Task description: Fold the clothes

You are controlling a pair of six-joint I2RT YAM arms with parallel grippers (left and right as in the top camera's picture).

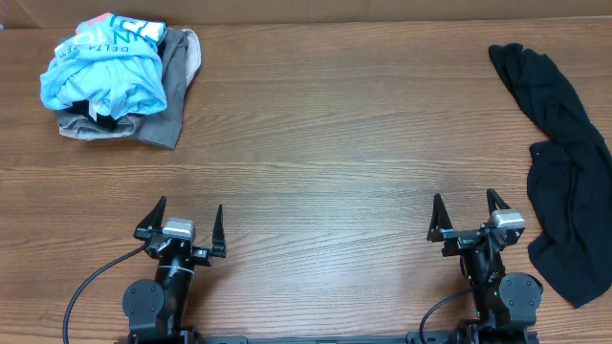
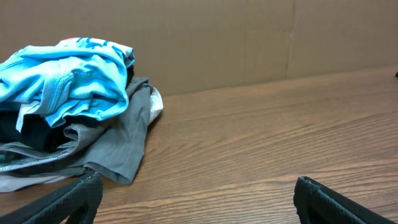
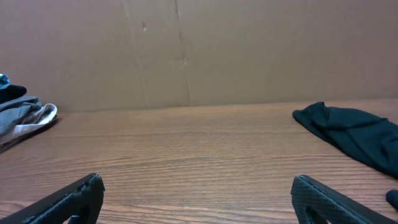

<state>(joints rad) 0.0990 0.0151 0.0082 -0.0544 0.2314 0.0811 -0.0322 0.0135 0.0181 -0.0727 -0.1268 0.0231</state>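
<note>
A crumpled light blue T-shirt (image 1: 107,59) with white text lies on top of a grey garment (image 1: 172,86) at the far left corner; a bit of black cloth shows under it. The pile also shows in the left wrist view: the blue shirt (image 2: 68,78) on the grey one (image 2: 118,140). A black garment (image 1: 564,162) lies spread along the right edge, and shows in the right wrist view (image 3: 351,134). My left gripper (image 1: 185,220) and right gripper (image 1: 469,212) are both open and empty near the front edge, the right one close to the black garment.
The wooden table (image 1: 325,143) is backed by a brown cardboard wall (image 2: 249,37). The grey garment's edge also shows at the far left of the right wrist view (image 3: 25,118).
</note>
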